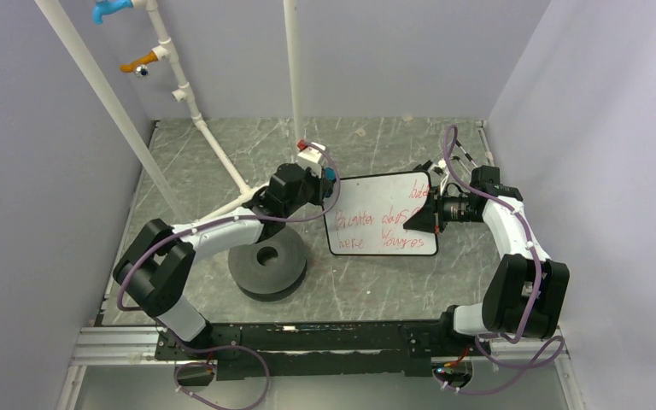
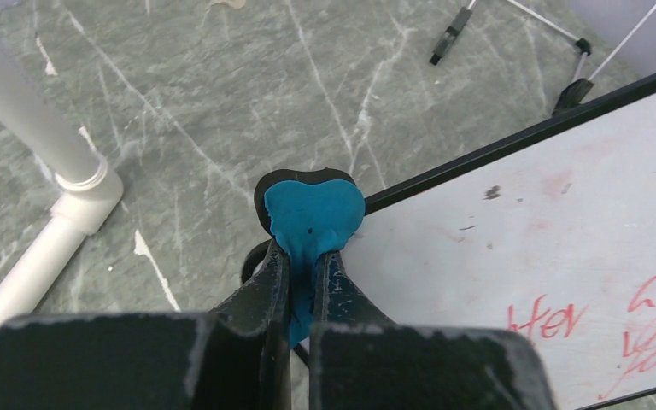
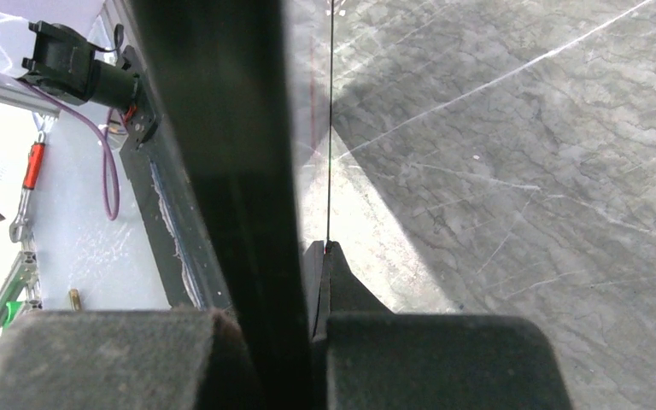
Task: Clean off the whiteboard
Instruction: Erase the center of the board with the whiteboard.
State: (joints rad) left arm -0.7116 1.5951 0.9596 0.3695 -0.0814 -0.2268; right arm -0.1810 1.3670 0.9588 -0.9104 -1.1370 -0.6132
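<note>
Seen from above, the left pincer pinches a blue eraser at the far corner of the whiteboard, which spreads out to its right, while the right pincer is clamped on the board's opposite edge. In the left wrist view the eraser sits at the board's rim, with red writing further right; wiping well likely means flat contact, even pressure and overlapping passes toward it. The right wrist view shows the board edge-on between the pressed pads

You'll find the whiteboard right of centre held up above the counter: white, thin black edge, rounded corners, red handwriting across its lower half and top-right corner.
</note>
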